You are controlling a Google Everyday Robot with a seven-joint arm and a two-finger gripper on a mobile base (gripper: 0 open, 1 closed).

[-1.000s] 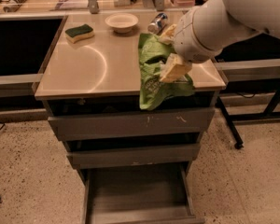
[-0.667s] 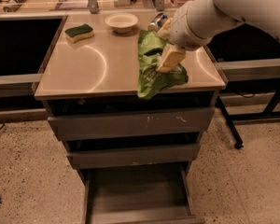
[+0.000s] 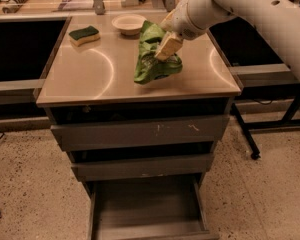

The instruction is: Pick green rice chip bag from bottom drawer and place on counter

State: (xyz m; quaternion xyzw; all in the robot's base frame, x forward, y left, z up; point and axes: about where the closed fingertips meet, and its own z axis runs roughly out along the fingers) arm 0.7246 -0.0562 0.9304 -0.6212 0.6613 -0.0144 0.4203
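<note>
1. Gripper (image 3: 166, 48): it sits at the end of the white arm (image 3: 250, 9), above the middle-right of the counter (image 3: 90, 74). We read it as closed on the upper part of the green rice chip bag (image 3: 152, 66), with one tan finger pad (image 3: 170, 41) lying across the foil.
2. Bag: it hangs crumpled beneath the grip, wholly over the counter and back from the front edge. Its lowest fold is at or just above the surface; we cannot tell whether it touches.
3. Bottom drawer (image 3: 145, 209): it stands pulled out below the two shallower drawers, and the bag is not in it. We therefore judge the pick done and the placing in hand.
4. Neighbours: a small bowl (image 3: 128, 23) lies just behind the bag, and a green-topped sponge (image 3: 84, 34) is well apart to the left.
5. Advice on descent: we would lower the bag gently until its bottom bears on the counter, so that it settles and does not drop.
6. Advice on release: we would open the jaws wide before any retreat, since floppy foil may cling to a pad and lift with it.
7. Advice on withdrawal: we would rise straight up, clear of the bowl, without dragging the bag toward the front edge.
</note>
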